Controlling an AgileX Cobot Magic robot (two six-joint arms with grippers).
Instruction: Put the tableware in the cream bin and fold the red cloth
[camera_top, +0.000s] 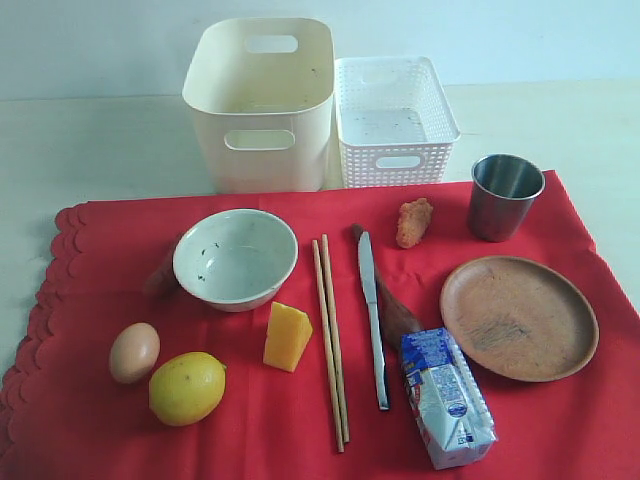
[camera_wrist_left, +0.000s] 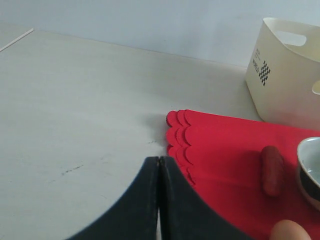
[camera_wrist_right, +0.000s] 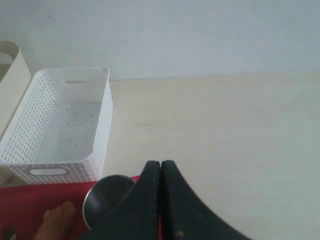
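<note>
The red cloth (camera_top: 300, 400) lies spread out, its scalloped edge at the left. On it rest the pale bowl (camera_top: 235, 258), two chopsticks (camera_top: 330, 340), the steel knife (camera_top: 372, 310), the dark wooden spoon (camera_top: 395, 315) partly under the knife, the steel cup (camera_top: 505, 196) and the brown wooden plate (camera_top: 518, 316). The cream bin (camera_top: 262, 100) stands behind the cloth, empty. Neither gripper shows in the exterior view. My left gripper (camera_wrist_left: 159, 159) is shut and empty held up above the table. My right gripper (camera_wrist_right: 160, 163) is shut and empty held up high above the table.
A white lattice basket (camera_top: 393, 120) stands right of the cream bin. Food lies on the cloth: an egg (camera_top: 134, 352), a lemon (camera_top: 187, 388), a cheese wedge (camera_top: 287, 336), a fried piece (camera_top: 414, 221), a sausage (camera_wrist_left: 272, 170). A milk carton (camera_top: 445, 397) lies near the front.
</note>
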